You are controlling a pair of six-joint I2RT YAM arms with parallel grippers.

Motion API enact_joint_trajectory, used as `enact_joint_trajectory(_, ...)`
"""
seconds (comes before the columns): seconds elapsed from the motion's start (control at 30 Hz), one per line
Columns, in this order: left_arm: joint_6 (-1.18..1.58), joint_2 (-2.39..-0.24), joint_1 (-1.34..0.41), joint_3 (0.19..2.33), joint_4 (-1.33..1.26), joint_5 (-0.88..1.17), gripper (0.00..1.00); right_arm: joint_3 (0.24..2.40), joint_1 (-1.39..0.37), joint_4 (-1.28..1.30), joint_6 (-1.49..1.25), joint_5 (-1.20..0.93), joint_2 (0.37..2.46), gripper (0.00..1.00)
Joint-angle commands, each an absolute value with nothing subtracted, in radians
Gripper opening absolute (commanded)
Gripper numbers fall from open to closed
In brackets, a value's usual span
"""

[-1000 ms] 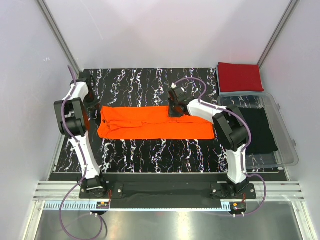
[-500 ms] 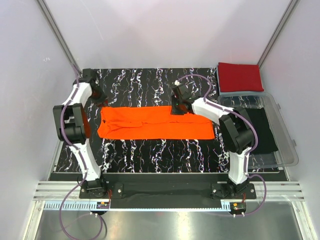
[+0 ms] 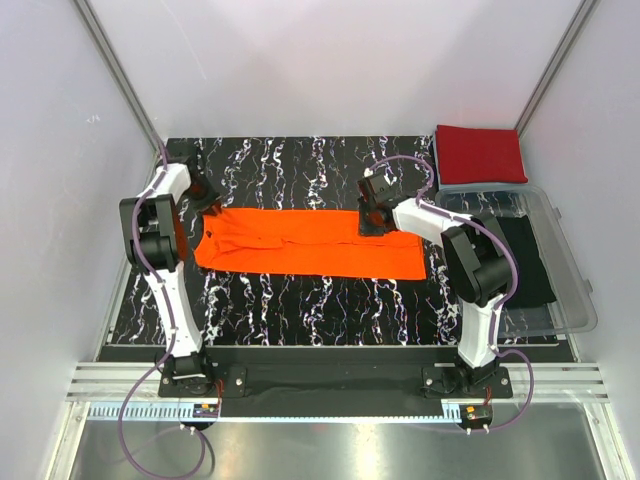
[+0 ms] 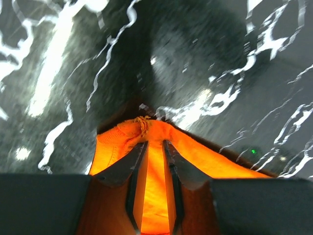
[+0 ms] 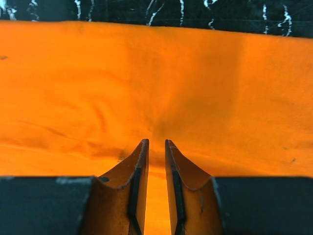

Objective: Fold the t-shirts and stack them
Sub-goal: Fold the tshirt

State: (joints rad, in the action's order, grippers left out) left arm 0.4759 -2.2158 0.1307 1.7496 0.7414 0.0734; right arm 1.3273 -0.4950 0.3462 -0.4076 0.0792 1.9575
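— Orange t-shirt (image 3: 310, 243): where does it lie?

— Spread in a long band across the middle of the table (image 3: 300, 310), flat on the marbled top and, by the look of it, already narrowed lengthwise. The red t-shirt (image 3: 480, 153) sits folded at the far right corner, well apart, beside a clear bin (image 3: 575, 285) with a dark garment (image 3: 525, 260) in it.

— And the jaws?

— The left gripper (image 4: 155, 143) has its jaws nearly closed on a bunched bit of hem at the shirt's left end, where cloth humps over the tips. The right gripper (image 5: 156, 142) has its jaws just as narrow. They are empty over the cloth toward the right end, short of the far edge, with creases running under the tips.

— How will the orange t-shirt handle?

— Light, soft and limp, I judge. It will sag and drag between two holds. It wants both layers pinched at the edge, the holds apart and level, and a low carry so the fold lands square.
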Motion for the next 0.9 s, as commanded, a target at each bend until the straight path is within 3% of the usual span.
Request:
enact_joint_trajectory(0.0,0.466,-2.229,0.129,1.798,0.716,0.121,0.26,1.328,-0.483,0.334,-0.384,0.13,1.953,0.27)
enact_joint_trajectory(0.27,0.437,-1.958,0.13,1.678,0.735,0.1,0.31,1.4,-0.482,0.362,-0.396,0.06,1.908,0.29)
enact_joint_trajectory(0.57,0.431,-1.795,0.123,1.346,0.727,0.218,0.32,1.555,-0.603,0.338,-0.448,-0.164,1.946,0.3)
enact_joint_trajectory(0.77,0.387,-1.683,0.123,1.218,0.703,0.204,0.43,1.586,-0.729,0.174,-0.491,-0.245,2.005,0.38)
enact_joint_trajectory(0.87,0.376,-1.681,0.123,1.191,0.707,0.228,0.43,1.614,-0.747,0.127,-0.506,-0.275,2.057,0.41)
